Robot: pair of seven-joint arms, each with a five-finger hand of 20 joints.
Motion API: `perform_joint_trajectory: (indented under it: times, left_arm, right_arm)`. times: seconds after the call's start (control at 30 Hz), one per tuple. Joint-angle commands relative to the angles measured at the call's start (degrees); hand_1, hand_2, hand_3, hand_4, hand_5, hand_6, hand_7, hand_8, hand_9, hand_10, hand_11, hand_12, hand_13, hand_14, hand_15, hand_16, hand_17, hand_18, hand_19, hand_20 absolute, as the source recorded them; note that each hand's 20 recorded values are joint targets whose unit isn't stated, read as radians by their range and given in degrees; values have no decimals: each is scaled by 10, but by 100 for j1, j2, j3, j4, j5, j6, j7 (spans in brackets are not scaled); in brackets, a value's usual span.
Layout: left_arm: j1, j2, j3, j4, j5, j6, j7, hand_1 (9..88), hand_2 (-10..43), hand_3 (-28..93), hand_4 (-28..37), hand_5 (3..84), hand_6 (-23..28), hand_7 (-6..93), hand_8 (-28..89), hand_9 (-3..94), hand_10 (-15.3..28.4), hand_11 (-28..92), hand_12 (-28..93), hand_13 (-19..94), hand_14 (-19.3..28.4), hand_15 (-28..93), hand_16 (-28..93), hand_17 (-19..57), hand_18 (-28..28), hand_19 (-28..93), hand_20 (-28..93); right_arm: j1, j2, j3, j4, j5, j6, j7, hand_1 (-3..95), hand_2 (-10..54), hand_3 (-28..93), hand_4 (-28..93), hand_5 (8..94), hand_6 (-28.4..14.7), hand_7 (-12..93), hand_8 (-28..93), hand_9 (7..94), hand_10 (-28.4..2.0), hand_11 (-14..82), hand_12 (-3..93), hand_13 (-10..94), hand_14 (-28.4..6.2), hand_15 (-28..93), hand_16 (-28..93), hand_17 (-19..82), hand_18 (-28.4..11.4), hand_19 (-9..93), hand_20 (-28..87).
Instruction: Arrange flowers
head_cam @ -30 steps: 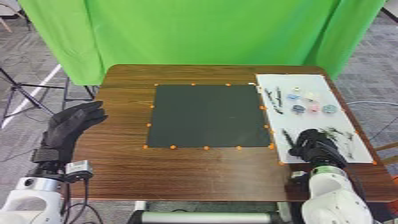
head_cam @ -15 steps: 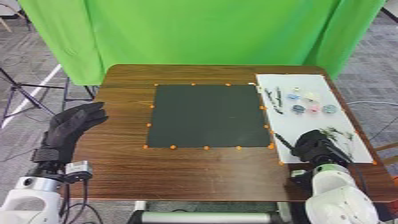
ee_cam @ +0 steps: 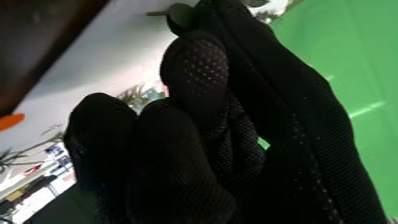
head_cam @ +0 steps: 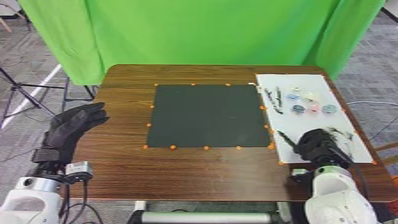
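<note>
Angling a dark sprig closer to the black mat than a second ago, the right hand grips it over the white sheet; the left hand lies relaxed. In the right wrist view, gloved fingers pinch a leaf; placement seems next.

Pastel blooms, dark sprigs, on white mat

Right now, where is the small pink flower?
In the head view, the pink flower sits at right on the white sheet, between two blue-green flowers, beyond the right hand.
</note>
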Motion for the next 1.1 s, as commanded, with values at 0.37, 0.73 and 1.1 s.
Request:
perform_joint_trajectory:
  times: [0.37, 0.73, 1.1]
  left_arm:
    - [-257, 662, -46, 563, -473, 988, 25, 308, 63, 589, -205, 459, 67, 170, -62, 451, 169, 210, 102, 376, 204, 211, -49, 108, 143, 138, 145]
    - [-579, 850, -74, 985, -249, 977, -199, 304, 64, 595, -215, 459, 65, 174, -65, 448, 167, 208, 97, 366, 199, 202, -48, 105, 137, 128, 140]
    - [-641, 1054, 71, 1193, -70, 957, -263, 302, 62, 602, -216, 459, 64, 175, -67, 443, 166, 203, 92, 357, 193, 187, -50, 102, 133, 121, 137]
  right_arm:
    - [605, 411, -190, -482, 1402, 159, -266, 644, -95, 518, -9, 655, -41, 457, 226, 874, -105, 457, 385, 937, 4, 700, 339, 671, -133, 932, 458]
    - [1998, 769, -1638, -603, 1479, 80, -451, 643, -95, 518, 6, 655, -46, 470, 218, 886, -110, 447, 365, 937, 9, 703, 314, 684, -127, 932, 440]
    - [3834, 450, -3609, -223, 2086, -67, -556, 643, -95, 516, 19, 656, -49, 476, 211, 897, -113, 436, 349, 937, 12, 709, 294, 691, -125, 932, 429]
